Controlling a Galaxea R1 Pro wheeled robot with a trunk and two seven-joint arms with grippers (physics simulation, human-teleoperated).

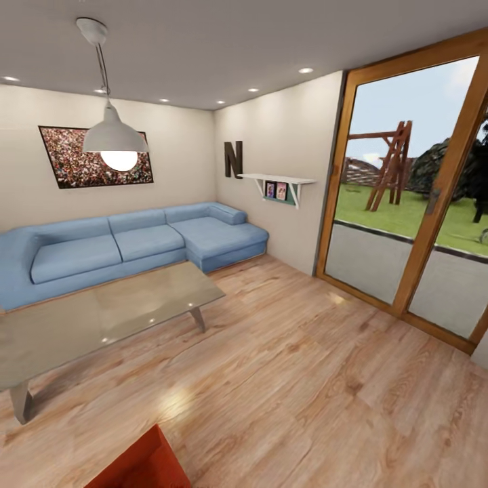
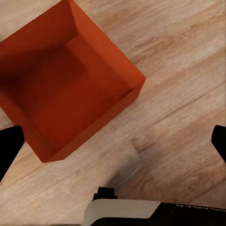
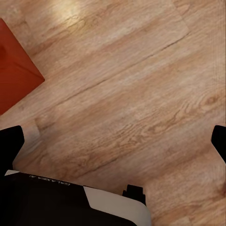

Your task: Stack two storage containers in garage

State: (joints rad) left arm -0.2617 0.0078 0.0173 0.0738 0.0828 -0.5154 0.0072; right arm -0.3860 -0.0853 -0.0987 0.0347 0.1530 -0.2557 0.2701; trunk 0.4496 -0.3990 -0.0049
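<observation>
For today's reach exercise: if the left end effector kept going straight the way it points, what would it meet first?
Probably the wood floor, just beside the open orange bin. The left end effector is spread wide; depth is unclear, so it might clip the bin's near corner.

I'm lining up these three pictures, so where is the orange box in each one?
Head view: a corner of the orange box at the bottom edge, left of centre.
Left wrist view: the whole open box, upper left, empty inside.
Right wrist view: one corner at the left edge.
Shared landmark: the light wood plank floor it sits on.
</observation>
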